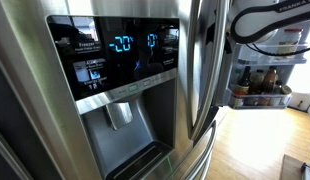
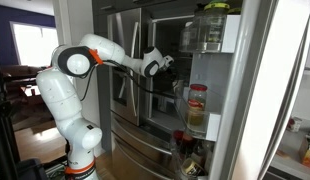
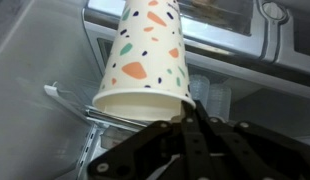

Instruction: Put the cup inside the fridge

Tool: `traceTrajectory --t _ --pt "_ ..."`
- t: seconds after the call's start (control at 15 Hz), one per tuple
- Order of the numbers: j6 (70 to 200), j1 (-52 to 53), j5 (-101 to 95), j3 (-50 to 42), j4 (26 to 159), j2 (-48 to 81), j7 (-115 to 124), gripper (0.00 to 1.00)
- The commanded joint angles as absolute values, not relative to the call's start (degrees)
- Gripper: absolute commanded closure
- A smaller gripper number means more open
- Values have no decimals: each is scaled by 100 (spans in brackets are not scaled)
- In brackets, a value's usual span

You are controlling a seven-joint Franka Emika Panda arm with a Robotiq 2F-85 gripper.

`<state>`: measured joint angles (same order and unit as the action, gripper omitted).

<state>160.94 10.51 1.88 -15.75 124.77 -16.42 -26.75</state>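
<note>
Where the black fingers of the Robotiq gripper (image 3: 192, 112) come together in the wrist view, they pinch the rim wall of a white paper cup (image 3: 145, 60) speckled with orange, teal and dark confetti shapes, so the hand is clamped on the cup rather than spread. The cup's long axis runs up the picture with a slight lean to the right. Its open mouth faces the gripper at the bottom, and its narrower closed base points to the top edge. It hangs in front of the white interior of the large stainless-steel fridge (image 3: 245, 50). Just below and left of the rim lies a metal wire rack (image 3: 95, 125); whether rim and rack touch cannot be told. Pale shelf fronts cross close behind the base. In an exterior view the white arm with orange joints (image 2: 95, 50) reaches across to the fridge opening, while the open door's shelves (image 2: 210, 35) and a tall jar (image 2: 197, 105) stand near the lens. In an exterior view the glossy black dispenser panel (image 1: 115, 50) shows blue digits.
</note>
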Motion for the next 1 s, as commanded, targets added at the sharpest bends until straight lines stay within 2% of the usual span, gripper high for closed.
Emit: traceTrajectory --t 0.0,0.27,0.93 --pt "16111 1779 1259 -2181 11656 -813 -3842 99" --pt "16191 2025 2635 -2473 10993 -118 -5070 99" --pt "16207 1547 4913 -2235 9749 1210 -6451 99"
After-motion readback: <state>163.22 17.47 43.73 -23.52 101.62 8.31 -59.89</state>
